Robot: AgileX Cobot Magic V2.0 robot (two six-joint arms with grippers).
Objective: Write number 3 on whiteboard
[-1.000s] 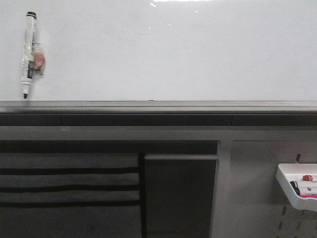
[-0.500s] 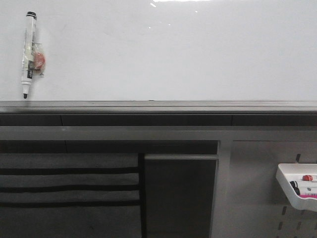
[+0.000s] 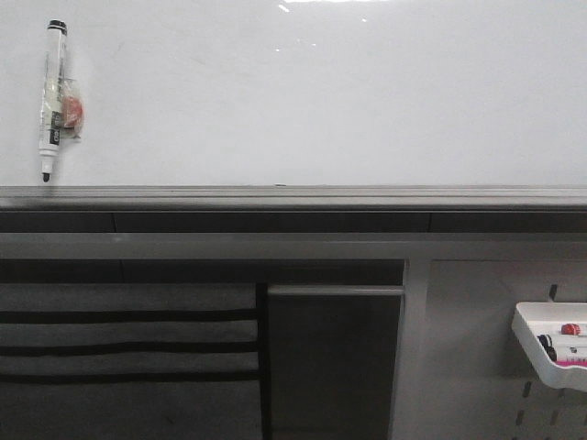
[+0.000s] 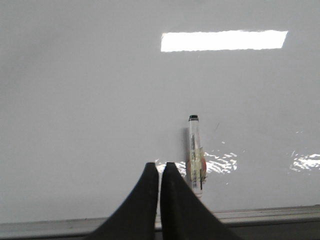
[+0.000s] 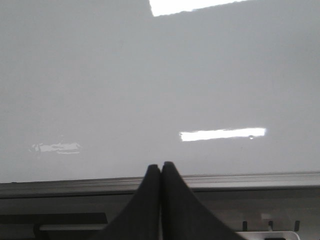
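The whiteboard (image 3: 312, 101) fills the upper half of the front view, glossy white and blank; no number 3 shows on it. A marker (image 3: 53, 99) with a black cap and tip hangs upright on the board at the far left, tip down just above the grey ledge (image 3: 293, 195). In the left wrist view my left gripper (image 4: 159, 166) is shut and empty, just beside the marker (image 4: 195, 152) and short of the board (image 4: 100, 100). In the right wrist view my right gripper (image 5: 161, 166) is shut and empty, facing bare board (image 5: 150, 75). Neither gripper shows in the front view.
Below the ledge is a grey frame with dark slotted panels (image 3: 128, 348). A pale pegboard at lower right carries a white tray (image 3: 550, 344) holding spare markers. Ceiling-light glare lies on the board in both wrist views.
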